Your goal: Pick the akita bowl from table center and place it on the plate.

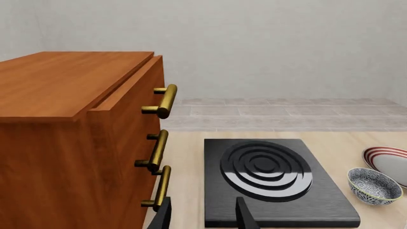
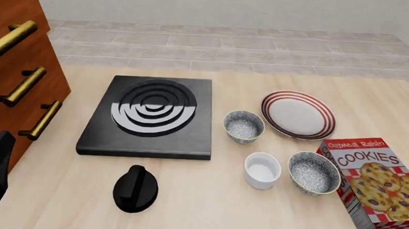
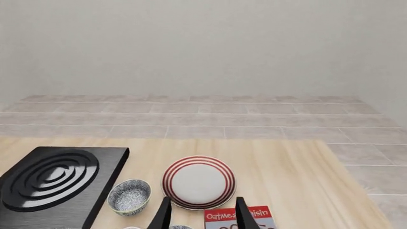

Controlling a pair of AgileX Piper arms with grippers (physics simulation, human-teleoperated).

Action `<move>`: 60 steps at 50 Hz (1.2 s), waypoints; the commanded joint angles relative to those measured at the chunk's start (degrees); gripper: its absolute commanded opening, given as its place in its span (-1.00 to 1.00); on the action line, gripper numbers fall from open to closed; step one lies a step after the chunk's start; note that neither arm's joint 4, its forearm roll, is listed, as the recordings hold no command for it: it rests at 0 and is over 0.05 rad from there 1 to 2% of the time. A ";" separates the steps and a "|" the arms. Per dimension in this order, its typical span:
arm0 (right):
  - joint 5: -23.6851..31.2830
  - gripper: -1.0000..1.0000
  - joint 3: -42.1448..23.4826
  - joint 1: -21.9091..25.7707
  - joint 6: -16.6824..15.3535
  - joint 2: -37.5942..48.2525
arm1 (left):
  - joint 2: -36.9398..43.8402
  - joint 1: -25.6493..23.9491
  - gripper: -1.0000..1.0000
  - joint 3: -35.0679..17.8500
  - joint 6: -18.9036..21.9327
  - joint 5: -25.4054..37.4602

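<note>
The small round speckled black-and-white akita bowl (image 2: 243,126), judged rigid, light and glossy, should be pinched across its thin rim by the released right pincer (image 3: 199,214).

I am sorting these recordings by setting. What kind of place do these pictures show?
Probably a kitchen worktop, rendered in a simulator. A black stove burner sits on the wooden table, with a striped plate, speckled bowls and a cookie box beside it, and a wooden drawer cabinet on the left.
</note>
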 commanded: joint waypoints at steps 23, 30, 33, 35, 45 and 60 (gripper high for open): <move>-5.78 1.00 -16.93 12.45 -0.95 48.90 | -0.02 0.00 1.00 -0.05 0.01 0.05; -5.01 1.00 -19.63 14.90 0.06 54.16 | -0.02 0.00 1.00 -0.05 0.00 0.05; -4.76 1.00 -20.76 16.01 -0.81 58.28 | -0.02 0.00 1.00 -0.05 0.00 0.07; -4.39 1.00 -21.45 14.88 -2.20 60.19 | -0.02 0.01 1.00 -0.05 0.01 0.06; -1.32 1.00 -26.93 17.79 -1.25 69.02 | -0.02 0.00 1.00 -0.05 0.00 0.07; 1.05 1.00 -30.67 19.08 -1.45 75.24 | -0.02 0.00 1.00 -0.05 0.01 0.05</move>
